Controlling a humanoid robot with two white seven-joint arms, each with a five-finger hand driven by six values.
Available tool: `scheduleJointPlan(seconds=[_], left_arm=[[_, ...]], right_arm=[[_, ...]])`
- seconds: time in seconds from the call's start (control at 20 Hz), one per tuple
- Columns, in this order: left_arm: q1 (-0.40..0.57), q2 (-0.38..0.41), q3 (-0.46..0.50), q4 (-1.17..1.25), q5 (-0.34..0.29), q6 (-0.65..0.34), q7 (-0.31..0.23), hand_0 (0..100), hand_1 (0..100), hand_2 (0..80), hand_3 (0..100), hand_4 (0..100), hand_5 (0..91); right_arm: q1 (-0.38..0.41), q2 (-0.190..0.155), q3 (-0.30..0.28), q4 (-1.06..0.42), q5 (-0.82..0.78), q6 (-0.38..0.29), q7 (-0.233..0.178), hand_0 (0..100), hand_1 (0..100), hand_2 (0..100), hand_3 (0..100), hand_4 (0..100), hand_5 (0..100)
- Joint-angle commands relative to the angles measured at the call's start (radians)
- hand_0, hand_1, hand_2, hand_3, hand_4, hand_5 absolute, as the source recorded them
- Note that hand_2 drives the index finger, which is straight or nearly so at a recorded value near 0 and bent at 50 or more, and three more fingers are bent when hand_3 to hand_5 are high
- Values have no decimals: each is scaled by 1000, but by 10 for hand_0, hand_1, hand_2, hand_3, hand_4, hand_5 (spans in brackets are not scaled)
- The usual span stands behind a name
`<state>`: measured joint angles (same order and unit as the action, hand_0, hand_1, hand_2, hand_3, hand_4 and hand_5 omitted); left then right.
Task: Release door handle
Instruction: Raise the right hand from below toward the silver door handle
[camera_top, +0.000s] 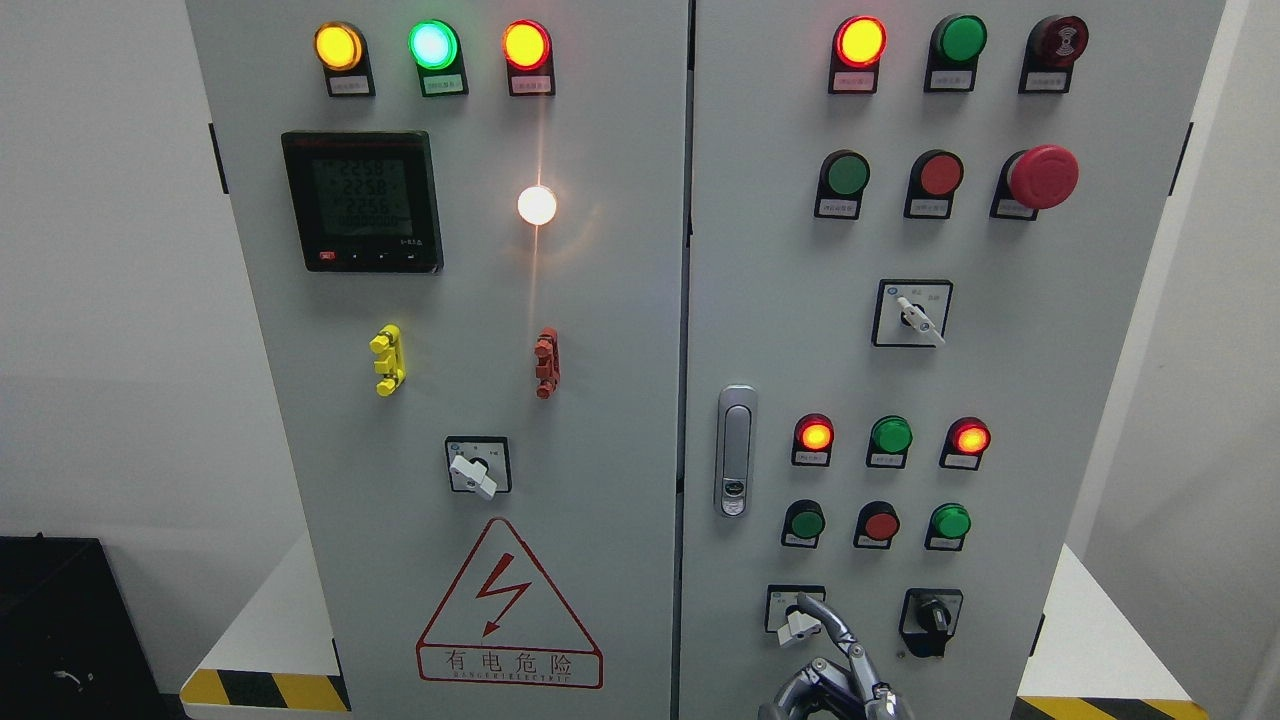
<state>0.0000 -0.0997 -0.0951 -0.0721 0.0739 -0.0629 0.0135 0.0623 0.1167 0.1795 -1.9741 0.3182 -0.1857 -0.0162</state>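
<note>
The grey door handle lies flush in its silver frame on the left edge of the cabinet's right door. Both doors look shut. My right hand rises from the bottom edge, well below and right of the handle and apart from it. One finger is extended, the others are curled and hold nothing. One fingertip reaches up close to a small white selector switch; I cannot tell whether it touches. The left arm does not show.
The right door carries lit and unlit indicator lamps, push buttons, a red emergency stop and a black rotary knob. On the left door are a meter display and a warning triangle. Yellow-black floor tape marks the base.
</note>
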Motion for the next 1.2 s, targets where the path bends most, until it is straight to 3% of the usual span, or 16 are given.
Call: scheduleJointPlan(seconds=[0.0,0.3,0.45,0.9,1.15], left_arm=[[17,0,0,0,0,0,0,120,556,0,0,0,0],[17,0,0,0,0,0,0,120,556,0,0,0,0],[17,0,0,0,0,0,0,120,556,0,0,0,0],[17,0,0,0,1,0,0,120,556,0,0,0,0],[17,0,0,0,0,0,0,120,556,0,0,0,0]], right_arm=[[-24,3,-12,0,110,-1,-7,341,470,162,1000,1000,1000],[-26,5,-12,-2,235,-6,-21,319,462,162,1000,1000,1000],[-58,5,-9,4,372,-5,-67,318,449,153,1000,1000,1000],[-116,5,-21,15,746,17,-103,339,395,130,1000,1000,1000],[-180,8,-15,72,939,61,-189,351,354,126,1000,1000,1000]])
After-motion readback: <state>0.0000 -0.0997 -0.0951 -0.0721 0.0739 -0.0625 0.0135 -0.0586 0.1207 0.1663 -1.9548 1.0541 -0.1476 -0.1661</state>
